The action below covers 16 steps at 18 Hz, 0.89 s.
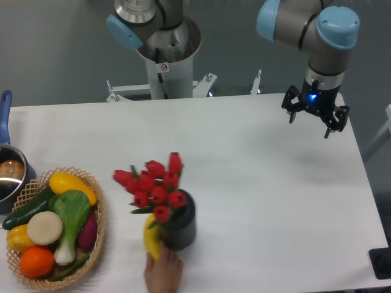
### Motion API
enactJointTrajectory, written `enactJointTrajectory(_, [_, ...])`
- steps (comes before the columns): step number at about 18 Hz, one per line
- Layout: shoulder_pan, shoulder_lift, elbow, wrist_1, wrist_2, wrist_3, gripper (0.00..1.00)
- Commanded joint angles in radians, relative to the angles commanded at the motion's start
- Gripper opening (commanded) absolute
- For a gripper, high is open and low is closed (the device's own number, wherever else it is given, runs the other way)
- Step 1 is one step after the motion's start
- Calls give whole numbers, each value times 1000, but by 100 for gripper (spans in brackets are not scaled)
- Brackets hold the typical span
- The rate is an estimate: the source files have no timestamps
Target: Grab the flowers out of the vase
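Note:
The flowers (pixel 153 186), a bunch of red tulip buds with green leaves, stand in the dark grey ribbed vase (pixel 179 226) near the table's front, left of centre. The bunch leans to the left and is wider than the vase. My gripper (pixel 313 116) hangs above the far right part of the table, well away from the flowers, with its fingers spread open and nothing between them.
A wicker basket (pixel 98 229) of colourful vegetables sits at the front left. A metal pot (pixel 10 177) with a blue handle is at the left edge. A human hand (pixel 162 273) holds a yellow object (pixel 151 240) against the vase's left side. The arm's base (pixel 165 55) stands behind the table.

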<state>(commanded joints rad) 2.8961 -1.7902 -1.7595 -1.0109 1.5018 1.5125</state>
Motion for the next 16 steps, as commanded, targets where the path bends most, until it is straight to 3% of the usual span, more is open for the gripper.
enactJointTrajectory(5, [-2, 37, -46, 14, -70, -15, 100])
enactJointTrajectory(7, [17, 54, -75, 32, -217, -55, 100])
enactJointTrajectory(11, [12, 77, -104, 113, -403, -167, 100])
enactJointTrajectory(16, [-31, 66, -104, 115, -635, -183, 100])
